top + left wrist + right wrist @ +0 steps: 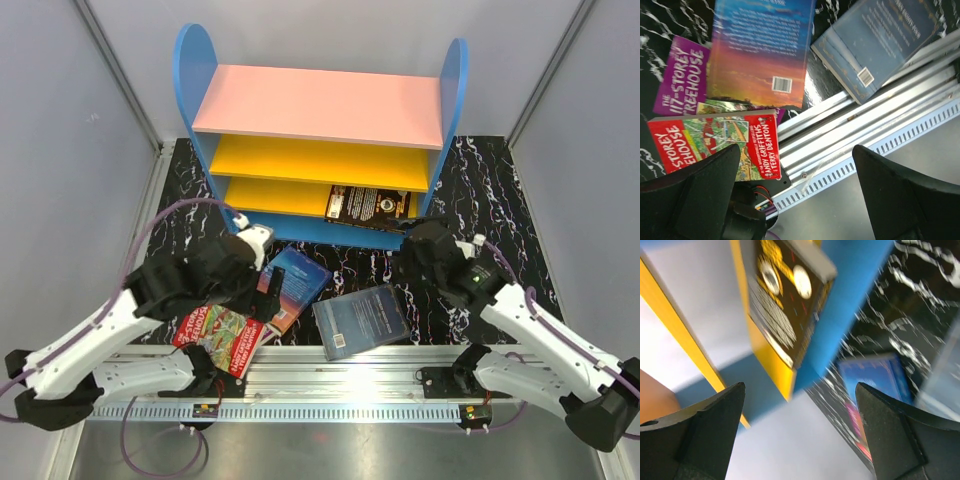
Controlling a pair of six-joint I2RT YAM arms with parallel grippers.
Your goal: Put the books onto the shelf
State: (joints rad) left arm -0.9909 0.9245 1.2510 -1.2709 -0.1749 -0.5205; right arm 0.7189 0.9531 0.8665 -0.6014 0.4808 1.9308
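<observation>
The shelf (320,105) stands at the back, with blue sides, a pink top and yellow boards. A black book with gold ornament (368,205) lies on its lower yellow board (765,355), seen close up in the right wrist view as the black book (777,305). On the mat lie a blue-orange book (297,280), a dark blue book (360,320) and a red Treehouse book (220,338). A purple Treehouse book (682,82) lies partly under the blue-orange book (760,50) and the red book (715,142). My left gripper (262,280) hangs open over these books. My right gripper (415,245) is open and empty by the shelf's lower right corner.
A black marbled mat (480,200) covers the table under the shelf. An aluminium rail (350,385) with a slotted strip runs along the near edge, and the dark blue book (880,40) overhangs it. Grey walls close in both sides and the back.
</observation>
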